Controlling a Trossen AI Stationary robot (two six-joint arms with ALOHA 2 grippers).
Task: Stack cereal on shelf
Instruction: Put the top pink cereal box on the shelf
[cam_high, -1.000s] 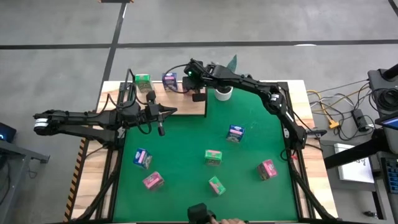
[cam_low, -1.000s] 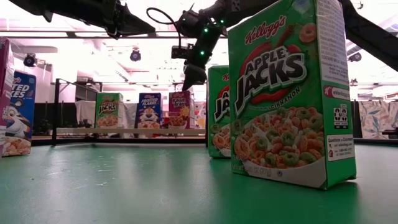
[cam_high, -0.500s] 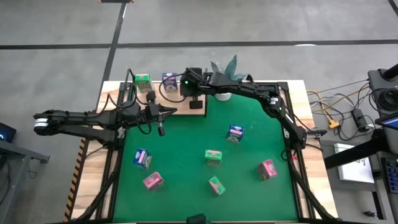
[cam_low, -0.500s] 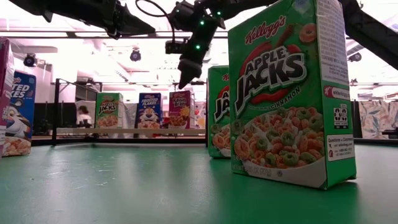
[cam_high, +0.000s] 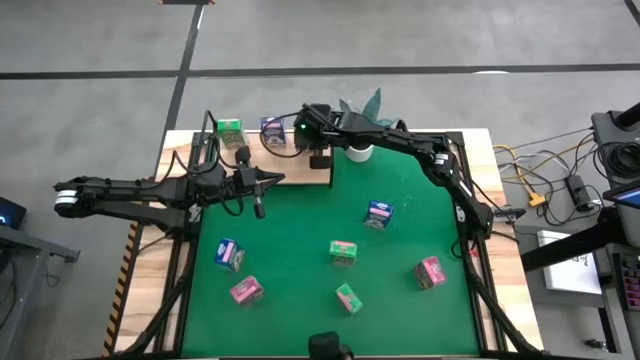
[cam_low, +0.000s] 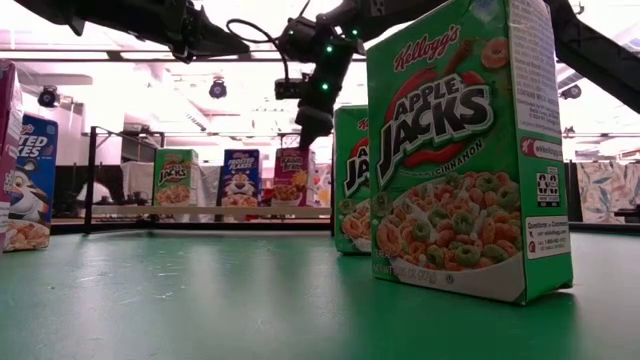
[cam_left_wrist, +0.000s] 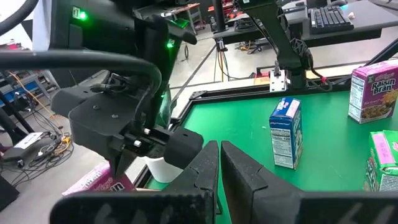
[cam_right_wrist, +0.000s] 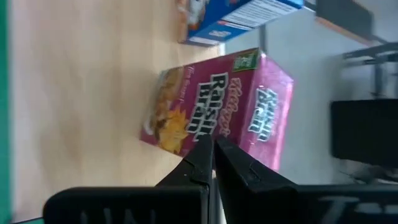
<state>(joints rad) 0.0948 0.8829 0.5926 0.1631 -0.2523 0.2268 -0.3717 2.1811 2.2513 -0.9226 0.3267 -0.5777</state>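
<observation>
Trouble starts close by: my right claw (cam_right_wrist: 211, 148) is pinched shut with nothing in it, and it hangs just over the pink box (cam_right_wrist: 217, 102) that stands on the shelf (cam_right_wrist: 74, 93). If I drop down or swing sideways from here, I think my tip could bump that box and knock it flat, or push it off the board's edge. Just beside it stands the blue box (cam_high: 272, 130), and a bit farther along is the green box (cam_high: 229, 129), so one tipping box could hit the next like falling blocks. The plant pot (cam_high: 360, 150) is near my arm on the other side, and a wide swing might knock it over. My left claw (cam_high: 272, 180) is shut too, holding nothing, and it waits by the shelf's near edge, so my two arms could bang together if both move in. Farther out, six boxes are spread on the green table (cam_high: 290, 230), like the blue one (cam_high: 379, 213) and the pink one (cam_high: 430, 271). With shut claws I would only shove them, not pick them up.
</observation>
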